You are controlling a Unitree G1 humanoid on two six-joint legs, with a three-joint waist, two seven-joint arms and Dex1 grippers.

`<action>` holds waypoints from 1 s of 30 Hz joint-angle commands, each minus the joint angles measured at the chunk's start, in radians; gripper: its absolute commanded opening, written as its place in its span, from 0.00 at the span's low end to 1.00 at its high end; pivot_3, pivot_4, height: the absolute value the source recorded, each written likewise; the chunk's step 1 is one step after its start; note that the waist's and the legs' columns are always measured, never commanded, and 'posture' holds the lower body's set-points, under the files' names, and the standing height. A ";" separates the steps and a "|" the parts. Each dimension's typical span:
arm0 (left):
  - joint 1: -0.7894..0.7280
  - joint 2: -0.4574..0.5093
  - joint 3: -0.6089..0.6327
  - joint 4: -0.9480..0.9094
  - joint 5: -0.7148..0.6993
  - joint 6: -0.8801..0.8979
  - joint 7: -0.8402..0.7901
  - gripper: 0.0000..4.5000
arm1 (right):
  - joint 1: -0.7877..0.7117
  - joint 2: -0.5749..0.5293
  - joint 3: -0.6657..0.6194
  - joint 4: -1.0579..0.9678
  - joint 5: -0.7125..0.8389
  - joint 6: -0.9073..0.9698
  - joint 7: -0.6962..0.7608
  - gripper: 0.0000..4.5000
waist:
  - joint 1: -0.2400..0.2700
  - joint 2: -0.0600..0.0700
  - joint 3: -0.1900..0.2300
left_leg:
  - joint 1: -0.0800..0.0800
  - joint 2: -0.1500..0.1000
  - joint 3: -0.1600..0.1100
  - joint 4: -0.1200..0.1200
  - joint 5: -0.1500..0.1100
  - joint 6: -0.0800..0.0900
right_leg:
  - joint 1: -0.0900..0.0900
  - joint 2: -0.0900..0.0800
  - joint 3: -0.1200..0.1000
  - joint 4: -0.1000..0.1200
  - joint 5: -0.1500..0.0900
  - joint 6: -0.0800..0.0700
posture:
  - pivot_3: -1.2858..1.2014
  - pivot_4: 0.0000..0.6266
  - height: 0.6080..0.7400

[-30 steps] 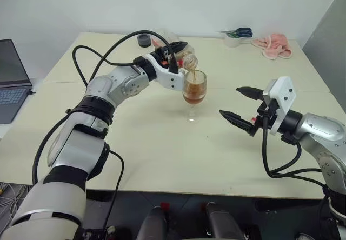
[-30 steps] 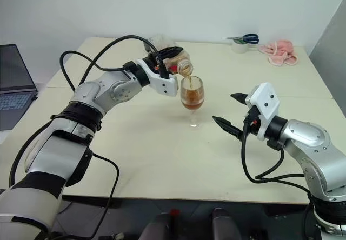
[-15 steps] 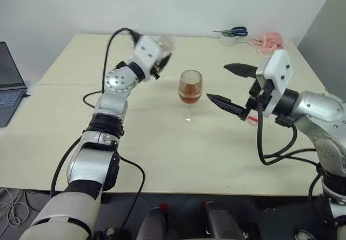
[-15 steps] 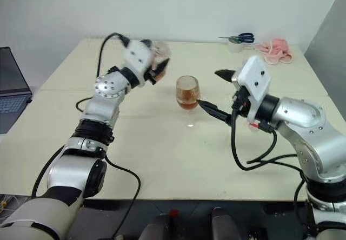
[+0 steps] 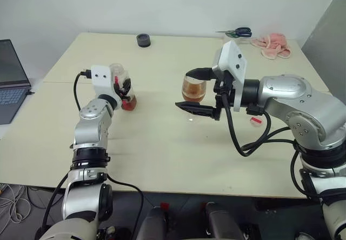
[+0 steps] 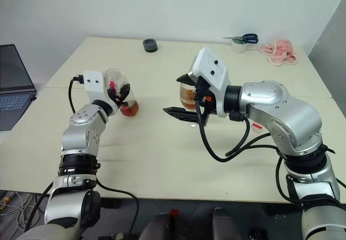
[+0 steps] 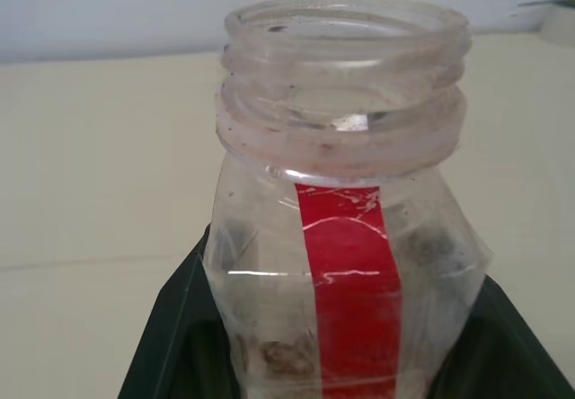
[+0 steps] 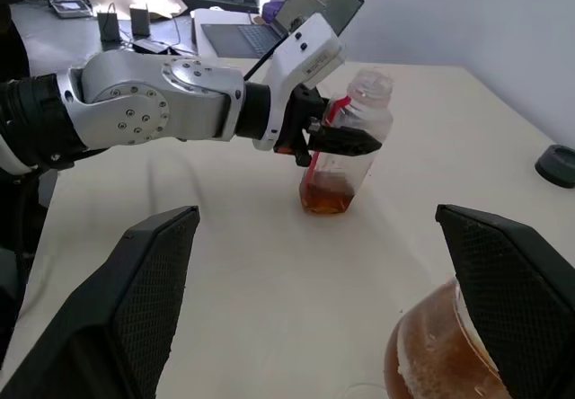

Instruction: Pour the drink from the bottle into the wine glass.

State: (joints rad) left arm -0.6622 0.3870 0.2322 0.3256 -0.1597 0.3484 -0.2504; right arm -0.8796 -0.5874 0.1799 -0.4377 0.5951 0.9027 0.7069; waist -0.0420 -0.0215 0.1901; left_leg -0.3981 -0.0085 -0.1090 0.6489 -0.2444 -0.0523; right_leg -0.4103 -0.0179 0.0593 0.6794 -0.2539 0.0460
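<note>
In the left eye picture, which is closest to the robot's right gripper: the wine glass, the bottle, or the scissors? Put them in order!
From the right gripper:
1. Wine glass, right between its open fingers.
2. Bottle, off to the robot's left, in the left gripper.
3. Scissors, at the table's far edge.

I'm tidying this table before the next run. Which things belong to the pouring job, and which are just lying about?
Job: bottle in the left gripper, with a little drink left; wine glass, filled, at the open right gripper.

Lying about: scissors, pink cloth, black roll, laptop.
</note>
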 commanded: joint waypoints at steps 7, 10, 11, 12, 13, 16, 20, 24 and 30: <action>0.051 0.018 0.027 -0.216 -0.022 0.073 0.044 1.00 | -0.044 -0.001 -0.004 0.023 -0.040 -0.050 0.064 1.00 | 0.006 0.000 0.000 | 0.000 0.000 0.001 0.000 0.000 0.000 | 0.000 0.000 0.000 0.000 0.000 0.000 | 0.52 0.24 1.00; 0.101 0.053 0.048 -0.376 -0.058 0.181 0.030 1.00 | -0.047 -0.011 -0.007 0.033 -0.052 -0.060 0.082 1.00 | 0.006 0.000 0.000 | 0.000 0.000 0.001 -0.001 0.000 0.000 | 0.000 0.000 0.000 0.000 0.000 0.000 | 0.52 0.24 1.00; 0.116 0.066 0.056 -0.426 -0.072 0.218 0.024 1.00 | -0.047 -0.015 -0.010 0.035 -0.055 -0.062 0.087 1.00 | 0.004 0.000 0.000 | 0.000 0.000 0.001 -0.001 0.000 0.000 | 0.000 0.000 0.000 0.000 0.000 0.000 | 0.52 0.24 1.00; 0.137 0.099 0.079 -0.508 -0.105 0.277 0.006 1.00 | -0.045 -0.027 -0.019 0.038 -0.056 -0.065 0.097 1.00 | 0.004 0.000 0.000 | 0.000 0.000 0.001 -0.001 0.000 0.000 | -0.001 0.000 0.000 0.000 0.000 0.000 | 0.52 0.24 1.00; 0.150 0.122 0.095 -0.564 -0.129 0.321 -0.005 1.00 | -0.043 -0.035 -0.026 0.041 -0.056 -0.067 0.104 1.00 | 0.004 0.000 0.000 | 0.000 0.000 0.001 -0.001 0.000 0.000 | -0.001 0.000 0.000 0.000 0.000 0.000 | 0.52 0.24 1.00; 0.195 0.253 0.183 -0.703 -0.240 0.460 -0.102 1.00 | -0.026 -0.079 -0.065 0.060 -0.057 -0.085 0.140 1.00 | 0.002 0.000 0.000 | 0.000 0.000 0.001 -0.002 0.000 0.000 | -0.001 0.001 0.000 -0.001 0.000 0.000 | 0.52 0.24 1.00; 0.251 0.447 0.205 -0.711 -0.380 0.403 -0.434 1.00 | 0.079 -0.145 -0.236 0.160 0.033 -0.102 0.232 1.00 | 0.006 0.000 0.000 | 0.001 0.000 0.001 -0.002 0.000 0.000 | 0.000 0.003 -0.001 -0.001 -0.001 -0.001 | 0.52 0.24 1.00; 0.245 0.496 0.085 -0.610 -0.390 0.312 -0.620 1.00 | 0.181 -0.238 -0.345 0.366 0.012 -0.226 0.358 1.00 | 0.021 0.000 0.000 | 0.004 -0.001 0.002 -0.002 0.000 0.000 | 0.006 0.001 -0.002 -0.006 -0.002 -0.002 | 0.52 0.24 1.00; 0.151 0.497 0.026 -0.498 -0.396 0.266 -0.704 1.00 | 0.159 -0.301 -0.374 0.442 0.014 -0.294 0.435 1.00 | -0.009 0.001 0.001 | 0.004 0.003 0.006 -0.004 0.000 0.000 | 0.002 0.005 0.002 -0.006 -0.001 -0.002 | 0.52 0.24 1.00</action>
State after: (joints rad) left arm -0.4932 0.8723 0.2526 -0.1721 -0.5384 0.6410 -0.9309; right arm -0.6972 -0.8717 -0.1688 0.0165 0.6022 0.6374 1.1155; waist -0.0506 -0.0209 0.1906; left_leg -0.3939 -0.0053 -0.1029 0.6447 -0.2447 -0.0518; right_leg -0.4082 -0.0127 0.0620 0.6743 -0.2553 0.0440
